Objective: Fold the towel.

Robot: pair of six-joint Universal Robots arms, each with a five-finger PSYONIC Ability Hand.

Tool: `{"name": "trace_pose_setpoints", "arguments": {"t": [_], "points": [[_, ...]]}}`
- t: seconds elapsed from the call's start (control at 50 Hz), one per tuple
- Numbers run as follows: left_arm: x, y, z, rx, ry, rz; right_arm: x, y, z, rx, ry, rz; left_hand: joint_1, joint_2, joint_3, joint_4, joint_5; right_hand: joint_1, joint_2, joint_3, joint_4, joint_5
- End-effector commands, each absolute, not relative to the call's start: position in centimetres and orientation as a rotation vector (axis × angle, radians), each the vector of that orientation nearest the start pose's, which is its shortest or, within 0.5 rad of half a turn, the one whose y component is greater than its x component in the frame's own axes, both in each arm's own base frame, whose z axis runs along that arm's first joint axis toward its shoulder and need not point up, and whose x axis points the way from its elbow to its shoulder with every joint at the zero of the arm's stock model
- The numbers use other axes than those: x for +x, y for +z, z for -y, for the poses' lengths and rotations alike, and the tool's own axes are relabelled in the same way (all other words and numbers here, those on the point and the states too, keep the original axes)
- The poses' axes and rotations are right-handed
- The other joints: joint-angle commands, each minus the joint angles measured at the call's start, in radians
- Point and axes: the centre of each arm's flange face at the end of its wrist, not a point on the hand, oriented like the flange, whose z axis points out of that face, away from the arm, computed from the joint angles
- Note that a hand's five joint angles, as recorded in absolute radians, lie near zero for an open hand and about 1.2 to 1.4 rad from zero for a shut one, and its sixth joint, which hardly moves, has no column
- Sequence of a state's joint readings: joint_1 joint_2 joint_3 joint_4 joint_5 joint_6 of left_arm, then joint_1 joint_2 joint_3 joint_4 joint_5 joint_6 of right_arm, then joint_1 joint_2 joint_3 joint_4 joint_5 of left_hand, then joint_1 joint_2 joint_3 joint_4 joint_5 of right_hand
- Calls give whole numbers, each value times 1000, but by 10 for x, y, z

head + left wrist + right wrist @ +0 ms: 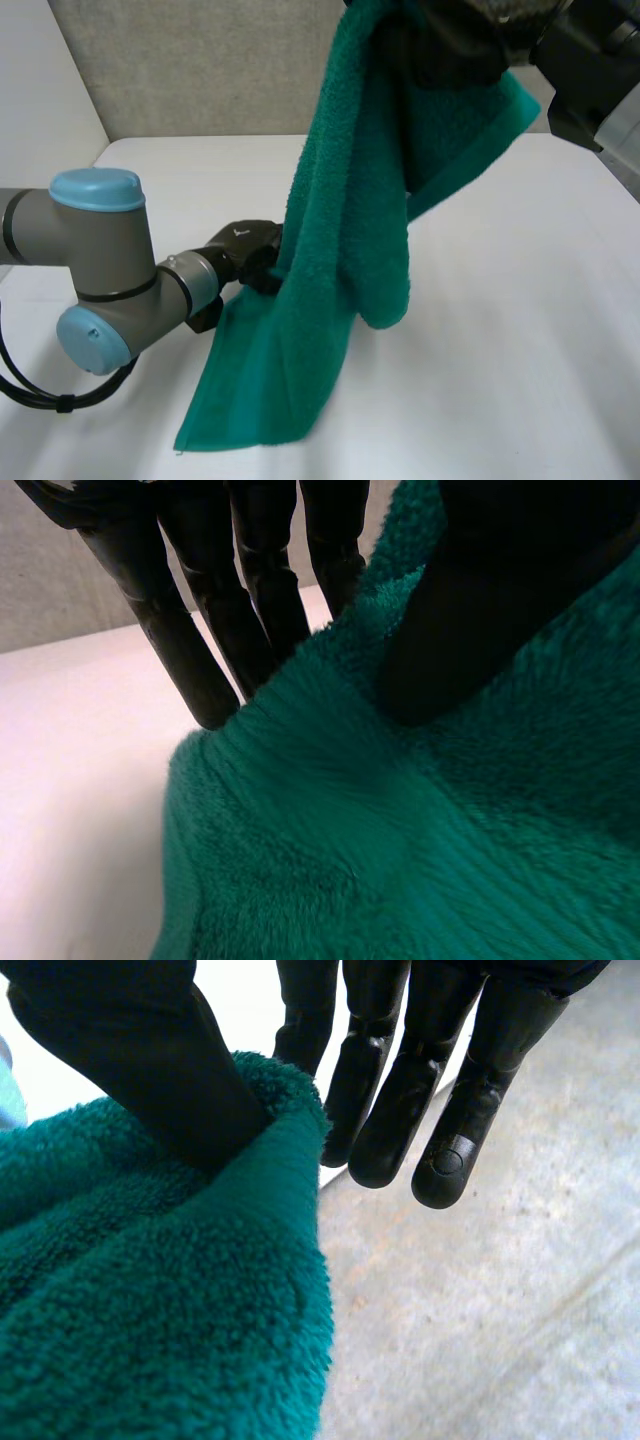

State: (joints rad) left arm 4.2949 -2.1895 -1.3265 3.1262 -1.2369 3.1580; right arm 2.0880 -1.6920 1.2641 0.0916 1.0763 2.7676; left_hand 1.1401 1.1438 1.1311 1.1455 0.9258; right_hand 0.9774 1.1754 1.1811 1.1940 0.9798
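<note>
Left arm comes in at 9 o'clock, low over the white worktop. A grey panel stands behind it from 10 to 12 o'clock. My left hand sits at the left edge of the green towel, about halfway down its hanging length, partly hidden behind the cloth. Wrist view: my left fingers run straight, tips hidden behind the towel's edge. My left thumb lies on the near face, dented into the pile. Cloth is pinched between thumb and fingers: a grasp, fingers not curled. The towel is one long drape from 1 o'clock down to 7 o'clock. Its upper end is lifted off the worktop and bunched. A rounded fold hangs near the centre, its bottom close to the worktop; cannot tell whether it touches. The lower end lies on the worktop at 7 o'clock, hem band flat. My right hand is at 1 o'clock, high, with the towel's top gathered in it. Wrist view: my right thumb is sunk into a thick fold of terry, whose rim wraps against it. The nearest of my right fingers is just behind that rim; the others are straight and clear of the cloth. Grasp reads as thumb against that one finger.
</note>
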Motion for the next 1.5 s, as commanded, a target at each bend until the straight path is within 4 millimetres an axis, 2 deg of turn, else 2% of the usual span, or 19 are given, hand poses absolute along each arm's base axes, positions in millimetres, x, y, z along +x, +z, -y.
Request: {"name": "trace_pose_setpoints", "arguments": {"t": [0.02,0.24,0.36,0.5,0.58,0.68,0.7,0.76,0.8,0.84,0.98,1.04,1.08,1.14,1.16,1.18,1.24,1.38,1.5], "points": [[-283,203,308,745,-2086,-2726,283,373,204,-1202,-2049,-1503,256,252,265,251,296,419,221,215,202,242],[-262,240,338,604,-2276,-2463,279,306,287,-1334,-1951,-1927,256,252,265,251,296,419,221,215,202,242],[-270,289,359,603,-2544,-2098,281,336,340,-1148,-2317,-1942,256,252,265,251,296,419,221,215,202,242],[-266,353,348,296,-2872,-1642,291,367,371,-856,-2762,-1548,256,252,265,251,296,419,221,215,202,242],[-266,325,335,318,-2814,-1732,295,363,360,-843,-2782,-1465,256,252,265,251,296,419,221,215,202,242],[-271,260,305,488,-2612,-2015,297,310,343,-1027,-2566,-1613,256,252,265,251,296,419,221,215,202,242],[-271,259,305,488,-2612,-2016,294,278,332,-1125,-2405,-1748,256,252,265,251,296,419,221,215,202,242],[-265,213,283,571,-2423,-2205,285,237,318,-1210,-2177,-1947,256,252,265,251,296,419,221,215,202,242],[-259,191,273,599,-2299,-2303,282,229,314,-1227,-2120,-1991,256,252,265,251,296,419,221,215,202,242],[-253,179,266,616,-2207,-2359,274,202,296,-1300,-1904,-2139,256,252,265,251,296,419,221,215,202,242],[-230,146,234,726,-1785,-2563,260,175,265,-1414,-1605,-2295,256,252,265,251,296,419,221,215,202,242],[-226,142,220,761,-1666,-2619,257,171,257,-1455,-1536,-2320,256,252,265,251,296,419,221,215,202,242],[-223,149,209,779,-1604,-2651,253,175,246,-1526,-1497,-2320,228,224,236,222,267,-25,-223,-229,-242,-202],[-221,158,200,798,-1560,-2675,251,184,242,-1557,-1523,-2306,-252,-256,-243,-258,-212,-302,-500,-505,-518,-479],[-220,169,196,804,-1550,-2681,251,189,241,-1559,-1543,-2295,-795,-799,-786,-800,-755,-366,-564,-570,-583,-543],[-220,172,195,806,-1554,-2677,251,198,241,-1547,-1583,-2275,-890,-894,-881,-896,-851,-501,-699,-704,-717,-678],[-222,188,197,800,-1616,-2650,252,216,244,-1510,-1682,-2234,-962,-965,-953,-967,-922,-777,-975,-981,-994,-954],[-226,225,229,719,-1837,-2525,256,241,263,-1377,-1838,-2183,-938,-942,-929,-944,-899,-803,-1001,-1007,-1019,-980],[-236,214,259,710,-1846,-2516,256,231,296,-1252,-1821,-2242,-915,-919,-906,-920,-875,-796,-994,-999,-1012,-973]]}}
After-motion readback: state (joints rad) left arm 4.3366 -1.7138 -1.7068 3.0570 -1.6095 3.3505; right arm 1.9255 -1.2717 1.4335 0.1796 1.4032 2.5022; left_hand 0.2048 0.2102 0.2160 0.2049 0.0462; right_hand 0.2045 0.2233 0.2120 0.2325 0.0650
